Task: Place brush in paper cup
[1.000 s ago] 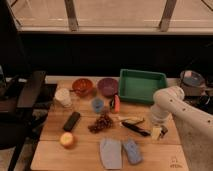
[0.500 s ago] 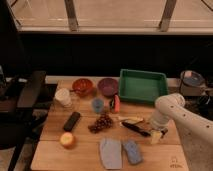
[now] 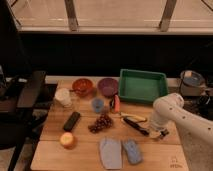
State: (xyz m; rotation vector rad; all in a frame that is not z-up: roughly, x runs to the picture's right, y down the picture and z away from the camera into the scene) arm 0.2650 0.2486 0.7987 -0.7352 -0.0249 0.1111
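The white arm (image 3: 175,106) is extended from the right and bent downward; the end effector (image 3: 154,133) is held closed, low over the right side of the worktop (image 3: 50,156).

A wooden table (image 3: 90,150) holds the scene. The white arm (image 3: 172,107) reaches down at the right, and its gripper (image 3: 158,133) sits low with jaws closed at the right end of the dark brush (image 3: 134,124). The brush lies slanted just beside a pale curved object (image 3: 131,117). The paper cup (image 3: 63,97) stands well apart on the left, near a red bowl (image 3: 82,86). A green tray (image 3: 143,73) sits behind.
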